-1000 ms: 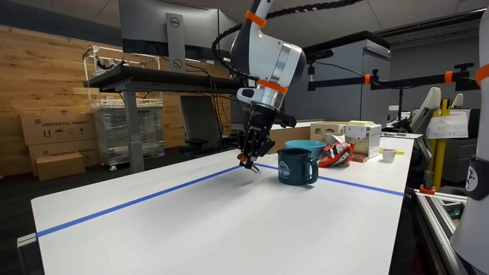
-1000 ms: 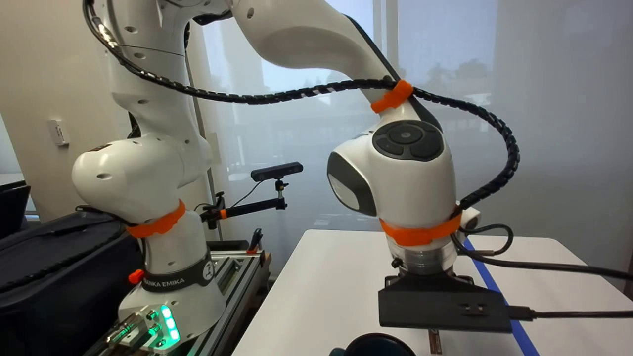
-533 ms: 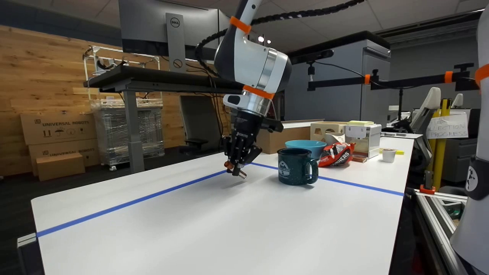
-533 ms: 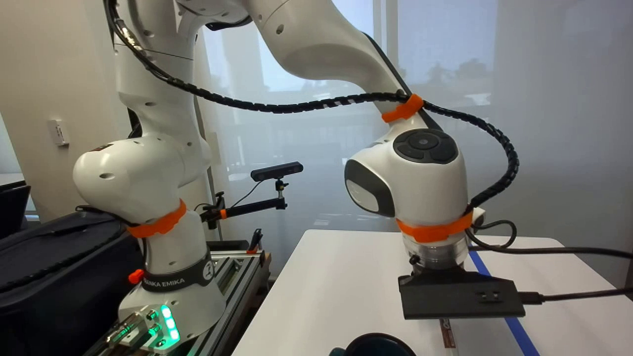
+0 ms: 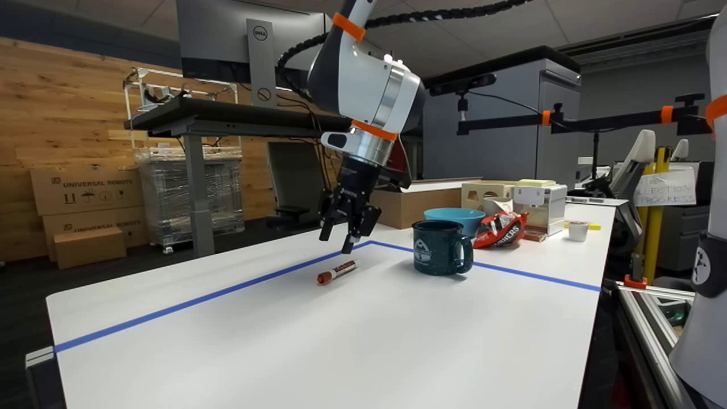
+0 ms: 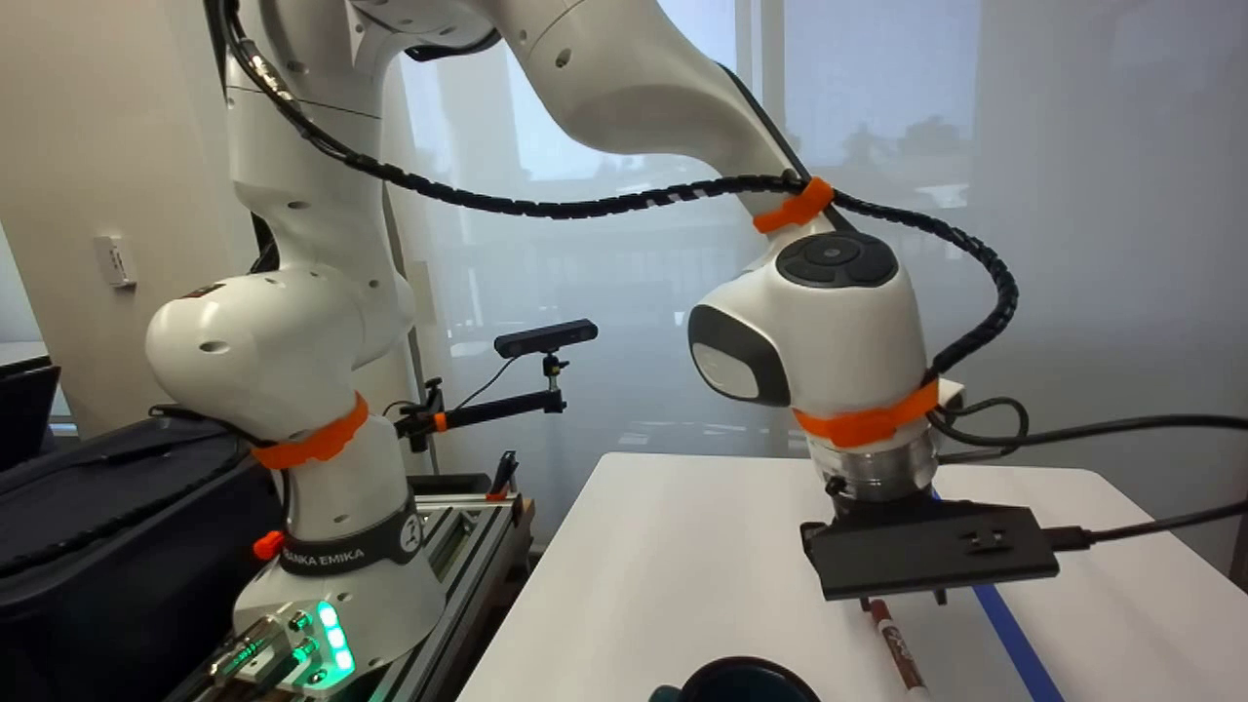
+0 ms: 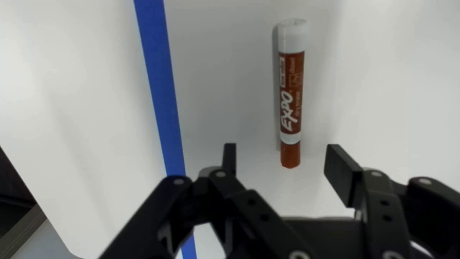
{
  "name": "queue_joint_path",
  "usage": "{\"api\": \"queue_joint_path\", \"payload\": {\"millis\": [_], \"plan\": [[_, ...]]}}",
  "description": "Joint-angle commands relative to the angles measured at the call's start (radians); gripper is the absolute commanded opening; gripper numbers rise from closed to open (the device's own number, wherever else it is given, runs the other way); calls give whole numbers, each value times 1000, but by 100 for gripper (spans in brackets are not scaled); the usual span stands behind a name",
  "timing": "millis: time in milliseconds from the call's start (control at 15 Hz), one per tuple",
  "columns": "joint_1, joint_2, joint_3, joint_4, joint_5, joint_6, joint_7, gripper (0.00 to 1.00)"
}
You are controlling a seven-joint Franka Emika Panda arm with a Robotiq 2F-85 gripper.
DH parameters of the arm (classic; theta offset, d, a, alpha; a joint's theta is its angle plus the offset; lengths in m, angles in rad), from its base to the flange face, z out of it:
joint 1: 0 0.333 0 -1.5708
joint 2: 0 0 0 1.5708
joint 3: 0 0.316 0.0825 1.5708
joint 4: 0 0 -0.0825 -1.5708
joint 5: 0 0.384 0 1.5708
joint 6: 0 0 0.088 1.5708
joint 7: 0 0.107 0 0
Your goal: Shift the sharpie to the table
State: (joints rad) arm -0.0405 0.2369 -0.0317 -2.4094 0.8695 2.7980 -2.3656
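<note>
Base (image 6: pixel 341 595) stands beside one edge of the counter (image 6: pixel 663 546); forearm (image 6: pixel 663 78) slopes down over it, wrist (image 6: pixel 843 331) bent downward. Gripper (image 5: pixel 336 242) tilted, hangs between that edge and the opposite one; jaws spread, tips off the surface.

The marker (image 7: pixel 291 92) has a rusty brown label with white lettering, a white end, a white ring and a reddish-brown cap (image 7: pixel 290 155). The counter (image 5: pixel 363 341) is white, striped with bright blue tape (image 7: pixel 161 86), and the claw (image 5: pixel 336 241) is black. The mug (image 5: pixel 436 253) is dark teal with pale flecks, a whitish logo and a black rim; the bowl (image 5: pixel 454 215) is light blue. The bag (image 5: pixel 500 230) is bright red with black and white print. The arm (image 5: pixel 366 85) is white with dark panels, a silver ring and orange bands (image 5: pixel 375 130).
</note>
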Motion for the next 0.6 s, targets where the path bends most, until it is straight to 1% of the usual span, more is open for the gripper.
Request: {"api": "queue_joint_path", "payload": {"millis": [0,67,200,333,400,467,533], "plan": [[38,-106,-19,-60,-44,39,126,97],[54,-135,-33,-81,-86,54,209,100],[84,-189,-68,-124,-172,74,362,100],[124,-232,-129,-185,-265,109,508,100],[138,-245,-165,-220,-325,148,582,100],[138,-263,-189,-251,-394,179,655,100],[46,-270,-127,-280,-467,213,728,100]]}}
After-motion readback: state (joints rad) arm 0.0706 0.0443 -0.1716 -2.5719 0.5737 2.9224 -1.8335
